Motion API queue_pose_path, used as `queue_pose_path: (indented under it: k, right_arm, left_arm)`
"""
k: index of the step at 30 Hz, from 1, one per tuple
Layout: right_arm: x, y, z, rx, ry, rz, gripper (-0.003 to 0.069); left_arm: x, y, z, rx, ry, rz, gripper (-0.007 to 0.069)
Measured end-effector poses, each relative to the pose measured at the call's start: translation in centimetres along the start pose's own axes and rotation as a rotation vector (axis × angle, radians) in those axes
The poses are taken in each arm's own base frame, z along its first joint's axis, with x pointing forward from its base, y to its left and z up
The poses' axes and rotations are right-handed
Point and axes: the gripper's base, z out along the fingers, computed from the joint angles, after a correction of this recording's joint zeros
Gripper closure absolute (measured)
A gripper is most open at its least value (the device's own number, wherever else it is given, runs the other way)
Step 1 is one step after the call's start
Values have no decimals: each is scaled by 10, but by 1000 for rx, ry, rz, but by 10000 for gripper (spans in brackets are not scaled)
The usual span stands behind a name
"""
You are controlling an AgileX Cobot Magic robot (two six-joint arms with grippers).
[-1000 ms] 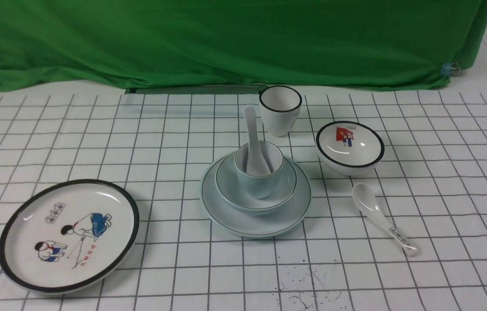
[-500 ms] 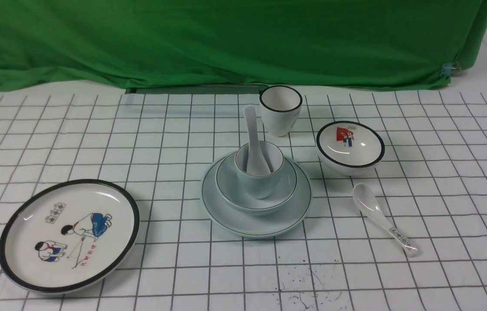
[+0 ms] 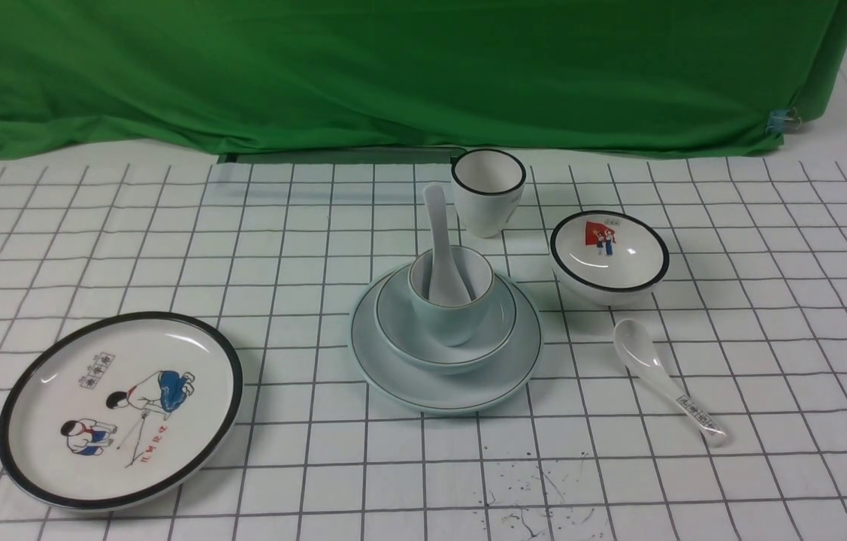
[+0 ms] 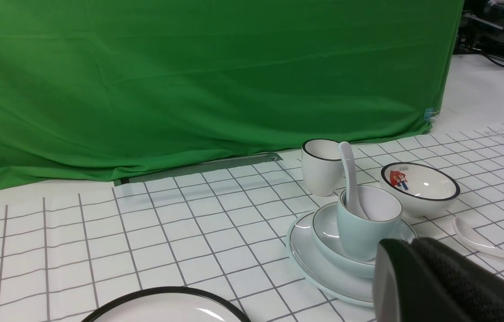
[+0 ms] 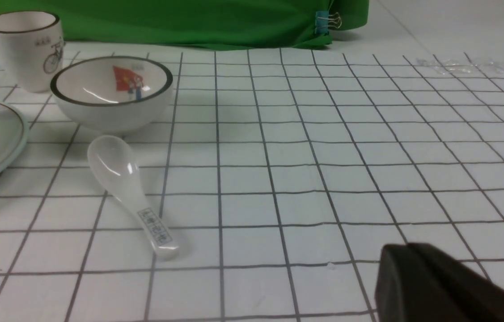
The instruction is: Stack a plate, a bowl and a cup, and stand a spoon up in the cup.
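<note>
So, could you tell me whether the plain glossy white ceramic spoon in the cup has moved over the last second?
No. The plain white spoon stands in the pale blue-green cup, its handle tip level with the black-rimmed white cup as before.

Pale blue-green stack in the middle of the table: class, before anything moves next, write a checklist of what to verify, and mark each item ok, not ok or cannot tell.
1. Bowl sits on the plate: ok.
2. Cup sits in the bowl: ok.
3. Spoon stands in the cup, handle leaning on the rim: ok.
4. Both arms clear of the stack: ok; none shows in the front view, and the left gripper and right gripper hold nothing.
5. Printed spoon, picture bowl, black-rimmed cup and picture plate stand apart from the stack: ok.
6. Cup centred in the bowl: cannot tell.
</note>
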Motion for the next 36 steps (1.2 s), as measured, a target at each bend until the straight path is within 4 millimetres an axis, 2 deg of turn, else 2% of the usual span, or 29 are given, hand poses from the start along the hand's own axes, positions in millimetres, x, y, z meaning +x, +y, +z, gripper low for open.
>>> queue_pose_path:
  k: [14, 19, 22, 27, 36]
  right_arm:
    - [0, 0, 0, 0, 0, 0, 610]
    - [0, 0, 0, 0, 0, 0, 598]
    - [0, 0, 0, 0, 0, 0, 591]
    - [0, 0, 0, 0, 0, 0, 586]
    - [0, 0, 0, 0, 2, 0, 561]
  left_arm:
    - [3, 2, 3, -17, -22, 36, 653]
    - [27, 7, 20, -107, -125, 80, 653]
    - [54, 14, 27, -208, -131, 113, 653]
    - [94, 23, 28, -327, -84, 92, 653]
    - [116, 27, 26, -410, 87, -6, 653]
